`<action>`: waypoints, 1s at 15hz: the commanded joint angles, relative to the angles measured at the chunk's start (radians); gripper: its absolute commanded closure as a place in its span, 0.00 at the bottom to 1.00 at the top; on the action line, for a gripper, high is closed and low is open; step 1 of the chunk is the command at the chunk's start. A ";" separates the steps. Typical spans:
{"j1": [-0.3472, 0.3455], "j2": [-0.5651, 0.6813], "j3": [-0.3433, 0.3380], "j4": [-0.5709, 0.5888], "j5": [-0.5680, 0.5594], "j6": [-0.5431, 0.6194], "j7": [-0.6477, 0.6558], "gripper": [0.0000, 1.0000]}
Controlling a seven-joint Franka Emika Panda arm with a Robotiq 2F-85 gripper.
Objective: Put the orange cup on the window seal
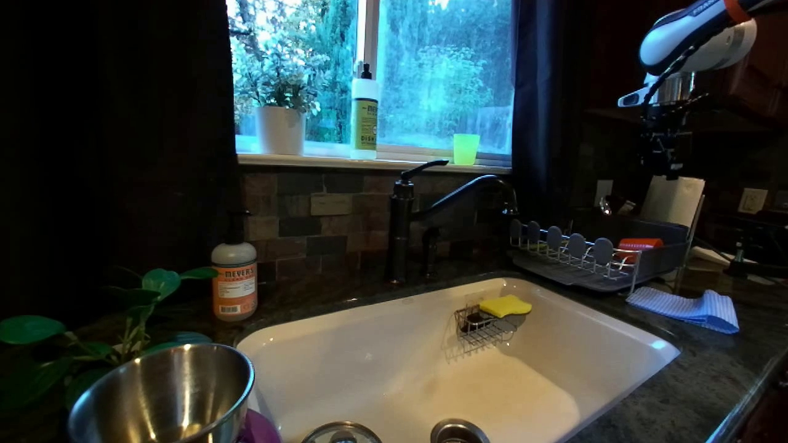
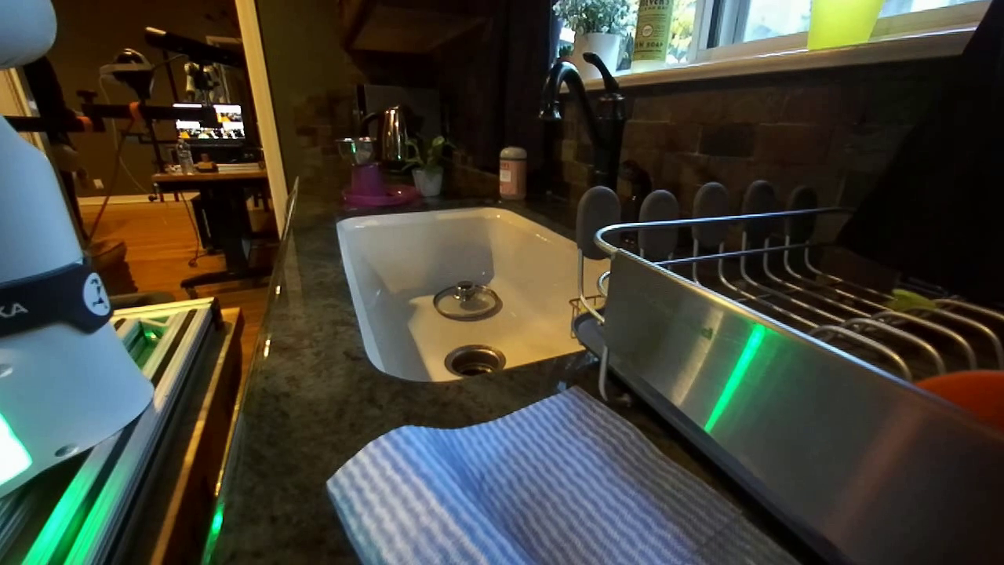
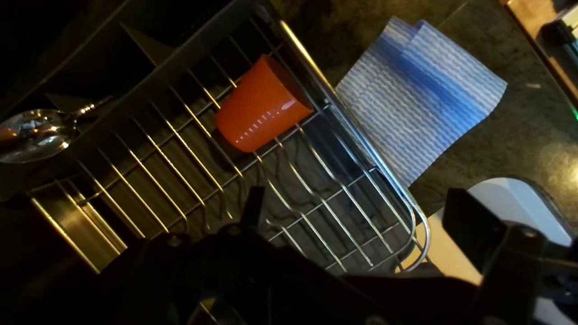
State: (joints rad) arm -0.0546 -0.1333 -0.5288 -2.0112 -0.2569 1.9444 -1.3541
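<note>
The orange cup (image 3: 264, 106) lies on its side on the wires of the dish rack, with its mouth toward the rack's metal edge. It shows in both exterior views, partly behind the rack in one (image 1: 640, 245) and cut by the frame edge in another (image 2: 973, 396). The window seal (image 1: 394, 163) is the pale ledge under the window; it also shows in an exterior view (image 2: 753, 71). My gripper (image 3: 363, 207) is open and empty, with its fingers wide apart. In an exterior view my gripper (image 1: 668, 169) hangs above the rack, apart from the cup.
The seal holds a potted plant (image 1: 280, 130), a dish soap bottle (image 1: 364, 126) and a green cup (image 1: 466, 149). A black faucet (image 1: 401, 227) stands below it, behind the white sink (image 1: 369, 357). The dish rack (image 2: 706, 369) stands beside a striped cloth (image 2: 502, 471). A dark curtain hangs right of the window.
</note>
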 commanded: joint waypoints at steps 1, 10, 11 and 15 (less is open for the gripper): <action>-0.079 0.034 0.063 0.022 0.028 -0.001 -0.059 0.00; -0.168 -0.030 0.147 -0.266 -0.087 0.440 -0.112 0.00; -0.171 -0.035 0.145 -0.302 -0.061 0.462 -0.150 0.00; -0.189 0.000 0.157 -0.293 -0.042 0.433 -0.157 0.00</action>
State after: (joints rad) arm -0.2195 -0.1347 -0.3968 -2.3059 -0.3028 2.3782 -1.5089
